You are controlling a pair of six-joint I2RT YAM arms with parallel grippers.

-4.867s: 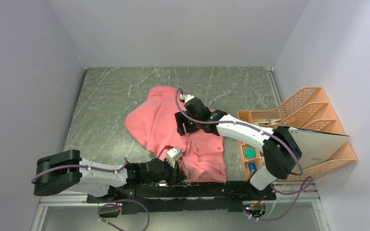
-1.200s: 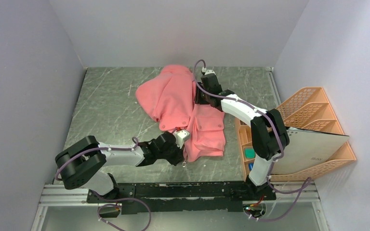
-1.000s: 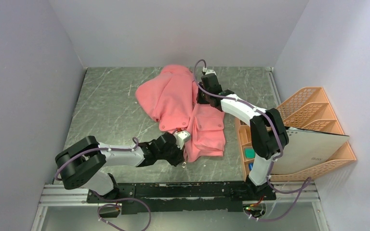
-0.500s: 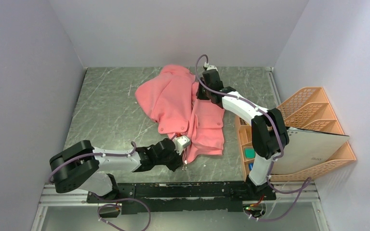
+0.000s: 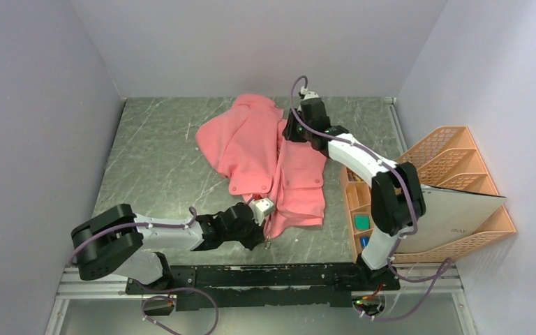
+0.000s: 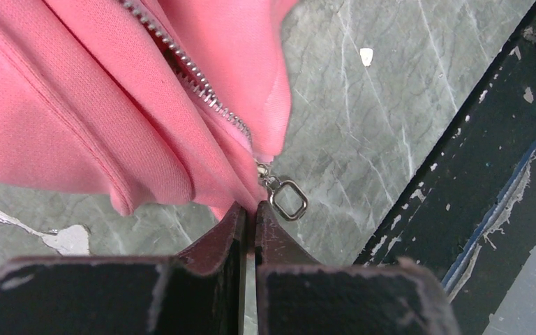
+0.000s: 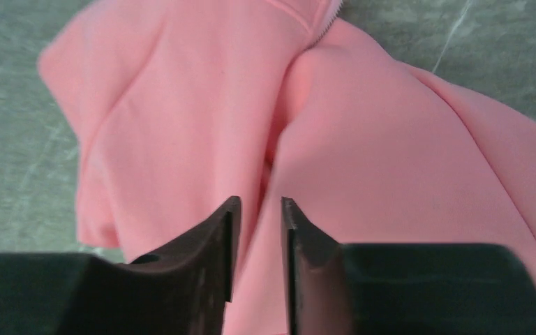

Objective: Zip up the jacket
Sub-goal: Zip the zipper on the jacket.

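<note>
The salmon-pink jacket lay mid-frame on the marbled table, left gripper pinching its lower hem beside the zipper pull, right gripper open and empty above its upper part.

The grey marbled table carries the pink jacket and, at its right edge, an orange organizer.

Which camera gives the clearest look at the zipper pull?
The left wrist view: the zipper pull shows close up, a square metal ring at the hem of the jacket. The top external view shows the pull only as a tiny speck. The right wrist view shows fabric but no pull.
</note>
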